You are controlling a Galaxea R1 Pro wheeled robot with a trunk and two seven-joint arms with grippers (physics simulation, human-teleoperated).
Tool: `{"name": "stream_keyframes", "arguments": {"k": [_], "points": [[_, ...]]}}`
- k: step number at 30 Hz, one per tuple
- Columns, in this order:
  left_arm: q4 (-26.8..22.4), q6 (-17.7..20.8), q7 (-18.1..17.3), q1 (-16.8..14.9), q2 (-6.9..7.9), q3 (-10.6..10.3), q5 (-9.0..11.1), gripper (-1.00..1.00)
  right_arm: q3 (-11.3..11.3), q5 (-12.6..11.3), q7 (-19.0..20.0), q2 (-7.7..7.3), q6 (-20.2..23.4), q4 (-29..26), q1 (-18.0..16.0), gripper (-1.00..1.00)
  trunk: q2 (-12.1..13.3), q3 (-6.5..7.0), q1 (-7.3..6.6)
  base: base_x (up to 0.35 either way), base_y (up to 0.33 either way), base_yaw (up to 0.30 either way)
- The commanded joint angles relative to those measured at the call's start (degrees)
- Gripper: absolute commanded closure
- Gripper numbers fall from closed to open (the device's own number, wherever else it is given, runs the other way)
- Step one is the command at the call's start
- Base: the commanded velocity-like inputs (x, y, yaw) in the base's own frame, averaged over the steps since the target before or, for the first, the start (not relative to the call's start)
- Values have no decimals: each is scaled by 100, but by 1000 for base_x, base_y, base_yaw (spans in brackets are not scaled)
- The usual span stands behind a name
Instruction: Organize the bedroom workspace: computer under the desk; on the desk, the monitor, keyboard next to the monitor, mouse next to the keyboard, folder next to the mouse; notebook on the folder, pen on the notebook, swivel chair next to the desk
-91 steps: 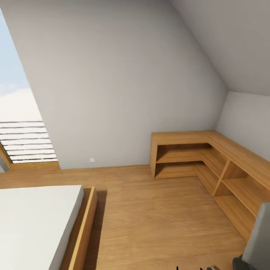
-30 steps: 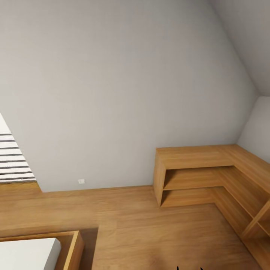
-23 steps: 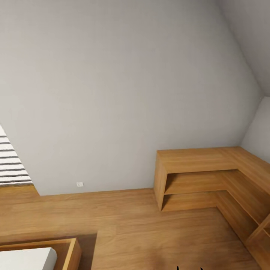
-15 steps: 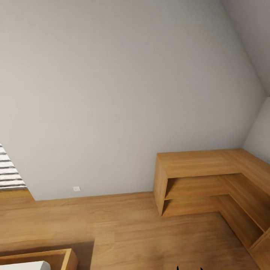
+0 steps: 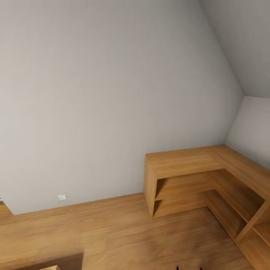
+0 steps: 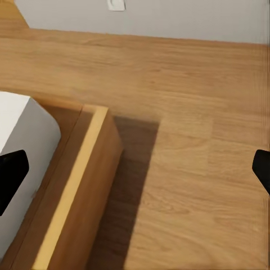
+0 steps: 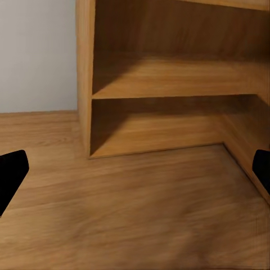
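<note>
Against the grey wall (image 5: 112,93), the head view takes in an L-shaped wooden shelf unit (image 5: 180,165), its open shelves bare, and the wooden floor (image 5: 112,232) in front of it. None of the task's things, neither the computer, monitor, keyboard, mouse, folder, notebook, pen nor swivel chair, can be placed from these views, so the robot looks to be travelling and searching.

On the left wrist view, the left gripper (image 6: 135,174) has its jaws spread wide, 1 dark fingertip at each edge, holding nothing, above a bed frame (image 6: 84,180) with a white mattress (image 6: 28,140) and a wall socket (image 6: 115,4) beyond. The right gripper (image 7: 135,169) also has its jaws wide apart and empty, facing the end of the shelf unit.

To do this step well, I judge the base should turn slowly and keep scanning until the desk and chair come into view, with both arms tucked clear of the bed frame and shelves.

Compared with 3.0 s ago, the camera has moved: the window blind, most of the bed and a grey object at the right edge have left the head view, and the wall looms larger.
</note>
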Motion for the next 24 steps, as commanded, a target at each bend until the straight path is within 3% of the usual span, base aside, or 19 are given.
{"name": "stream_keyframes", "arguments": {"k": [1,12,24], "points": [[-1,-10,35,-3,-1,-50,24,-100,49,-25,-30,2,-10,4,-6,-100,-13,-13,4,11,0,-257],[-1,-1,27,-3,-1,-50,23,-100,49,-25,-28,-2,-10,4,-6,-100,-13,-13,4,22,0,-261],[-1,5,26,-3,-1,-50,23,-100,44,-36,-31,-2,-10,4,-6,-100,-13,-13,4,257,0,-263]]}}
